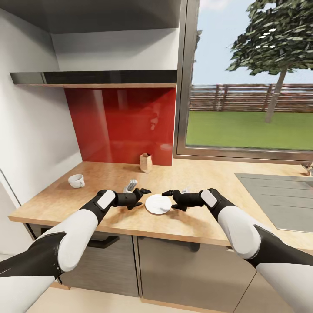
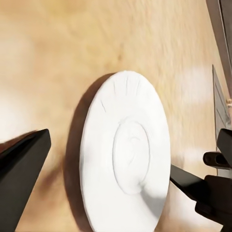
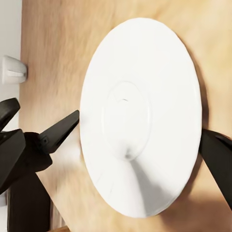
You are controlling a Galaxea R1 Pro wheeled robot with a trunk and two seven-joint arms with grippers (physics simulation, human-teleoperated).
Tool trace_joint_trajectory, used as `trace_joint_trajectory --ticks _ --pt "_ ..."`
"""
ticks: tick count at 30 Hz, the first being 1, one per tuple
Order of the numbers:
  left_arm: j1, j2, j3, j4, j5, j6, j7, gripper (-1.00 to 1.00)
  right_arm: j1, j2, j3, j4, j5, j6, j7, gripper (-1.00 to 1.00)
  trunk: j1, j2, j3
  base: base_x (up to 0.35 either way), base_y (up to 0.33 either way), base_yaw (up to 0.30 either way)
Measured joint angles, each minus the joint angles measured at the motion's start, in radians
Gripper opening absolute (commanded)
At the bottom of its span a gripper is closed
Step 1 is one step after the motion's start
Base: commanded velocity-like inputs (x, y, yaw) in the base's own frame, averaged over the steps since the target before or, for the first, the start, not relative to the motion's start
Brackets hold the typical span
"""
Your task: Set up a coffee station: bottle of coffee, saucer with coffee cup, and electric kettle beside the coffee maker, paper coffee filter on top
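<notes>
Flanked the saucer (image 1: 158, 204) on the worktop (image 1: 204, 174) with left pincer (image 1: 141, 194) and right pincer (image 1: 170, 198), both spread; coffee cup (image 1: 77, 181) well apart.

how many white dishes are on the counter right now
2: the saucer lies near the countertop's front edge between both grippers; the coffee cup sits toward the left wall. Others may be out of view.

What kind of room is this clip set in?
Most likely a simulated home kitchen: a light-wood countertop over grey cabinet fronts, a glossy red backsplash, and a sink under a window onto a garden. A saucer and coffee cup sit on the counter.
</notes>
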Motion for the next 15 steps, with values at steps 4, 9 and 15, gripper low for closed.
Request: trace_joint_trajectory --ticks 4,9,15 --pt "0.000 -0.011 0.000 0.000 0.000 0.000 0.000 1.00 0.000 0.001 0.000 0.000 -0.001 0.000 0.000 1.00 0.000 0.000 0.000 0.000 0.000 0.000" --pt "0.000 -0.025 0.000 0.000 0.000 0.000 0.000 1.00 0.000 0.006 0.000 0.000 0.000 0.000 0.000 1.00 0.000 0.000 0.000 0.000 0.000 0.000" --pt "0.000 -0.029 -0.001 0.000 0.000 0.000 0.000 1.00 0.000 0.007 0.000 0.000 0.000 0.000 0.000 1.00 0.000 0.000 0.000 0.000 0.000 0.000"
